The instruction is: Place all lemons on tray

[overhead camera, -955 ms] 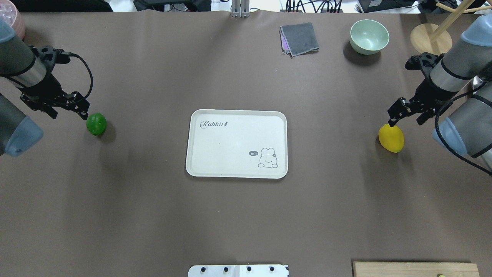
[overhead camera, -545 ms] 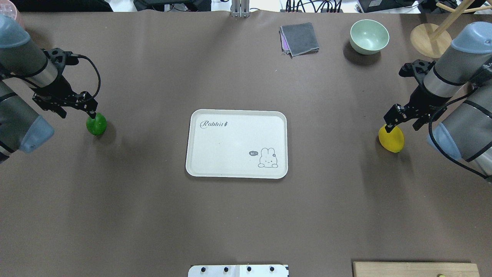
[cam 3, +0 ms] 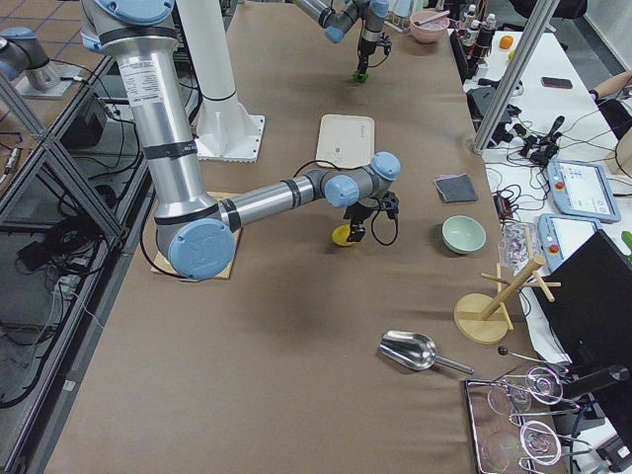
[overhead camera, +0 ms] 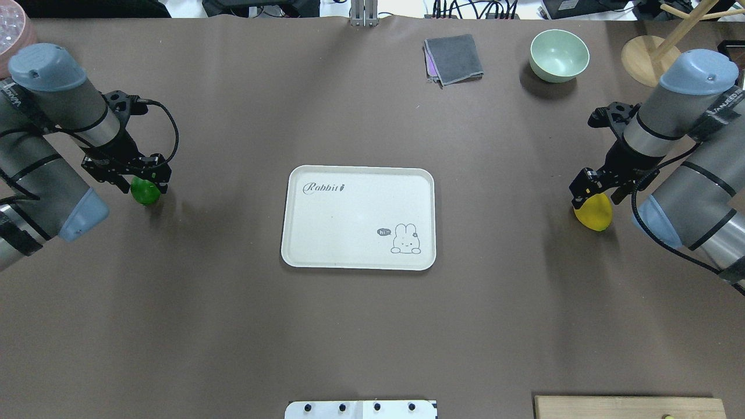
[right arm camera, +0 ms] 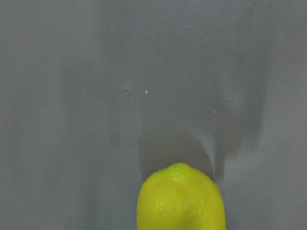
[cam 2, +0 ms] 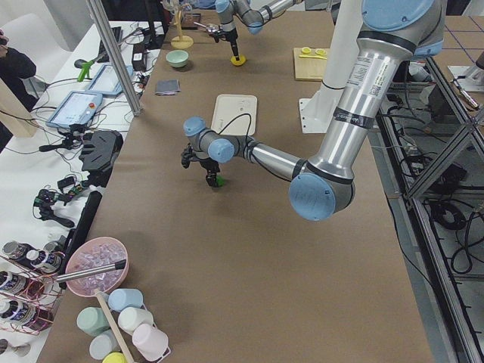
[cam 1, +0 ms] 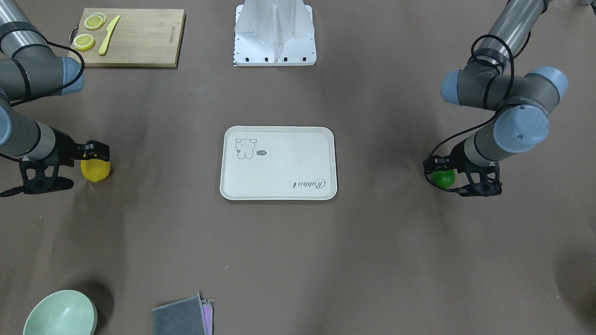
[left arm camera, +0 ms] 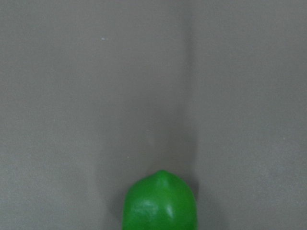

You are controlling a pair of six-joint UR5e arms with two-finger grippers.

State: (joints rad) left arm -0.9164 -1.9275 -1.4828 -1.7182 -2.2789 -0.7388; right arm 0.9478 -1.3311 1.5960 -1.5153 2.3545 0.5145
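The green lemon [overhead camera: 145, 193] lies on the table left of the tray [overhead camera: 358, 169]. My left gripper [overhead camera: 144, 186] is open and lowered over it, a finger on each side. The yellow lemon [overhead camera: 594, 214] lies right of the tray. My right gripper [overhead camera: 596, 200] is open and lowered over its far end. In the front-facing view the green lemon [cam 1: 444, 178] sits under the left gripper [cam 1: 442, 173] and the yellow lemon [cam 1: 95, 170] under the right gripper [cam 1: 96, 158]. Each wrist view shows only its lemon's tip, green [left arm camera: 160, 203] and yellow [right arm camera: 181, 199], with no fingers in view. The tray [cam 1: 278, 127] holds nothing.
A pale green bowl [overhead camera: 559, 54], a folded grey cloth [overhead camera: 454, 59] and a wooden stand [overhead camera: 652, 59] sit at the far edge. A wooden cutting board [cam 1: 135, 39] with lemon slices [cam 1: 84, 42] and a yellow knife [cam 1: 109, 29] lies beside the robot base [cam 1: 274, 32].
Both arms have swung inward and come down. Each open gripper has moved from beside its lemon to straddling it. The lemons have not moved.
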